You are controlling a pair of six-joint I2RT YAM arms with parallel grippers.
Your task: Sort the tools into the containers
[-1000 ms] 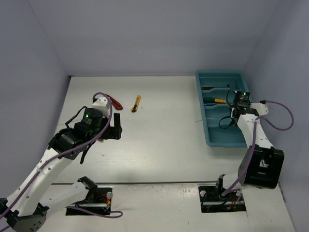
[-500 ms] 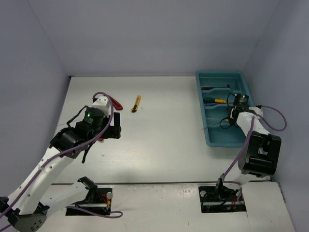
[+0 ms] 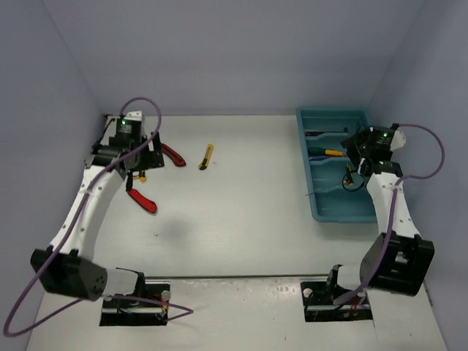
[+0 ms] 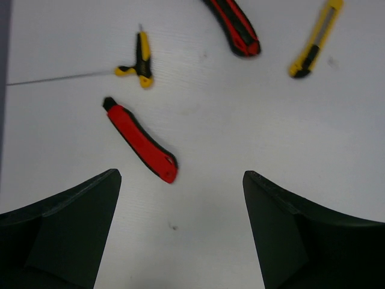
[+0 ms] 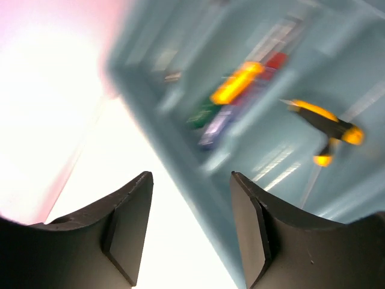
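The teal tray (image 3: 319,197) lies at the right, with screwdrivers (image 3: 325,153) in a middle compartment and a small yellow-black T-handle key (image 3: 350,178) nearer. My right gripper (image 3: 358,146) hovers over the tray, open and empty; its blurred wrist view shows the tray wall (image 5: 180,129), the screwdrivers (image 5: 236,84) and the T-handle key (image 5: 328,129) past the gripper (image 5: 191,223). My left gripper (image 3: 145,156) is at the far left, open and empty (image 4: 180,241). Below it lie a red knife (image 4: 142,144), a yellow-black T-handle key (image 4: 139,57), a red-black knife (image 4: 234,27) and a yellow knife (image 4: 314,39).
The red knife (image 3: 142,201) and the yellow knife (image 3: 208,156) lie on the white table left of centre. Grey walls close the table on three sides. A long thin shaft runs from the left T-handle key.
My left arm has swung up toward the far left corner, uncovering the red knife. My right gripper has opened and drawn back slightly over the tray.
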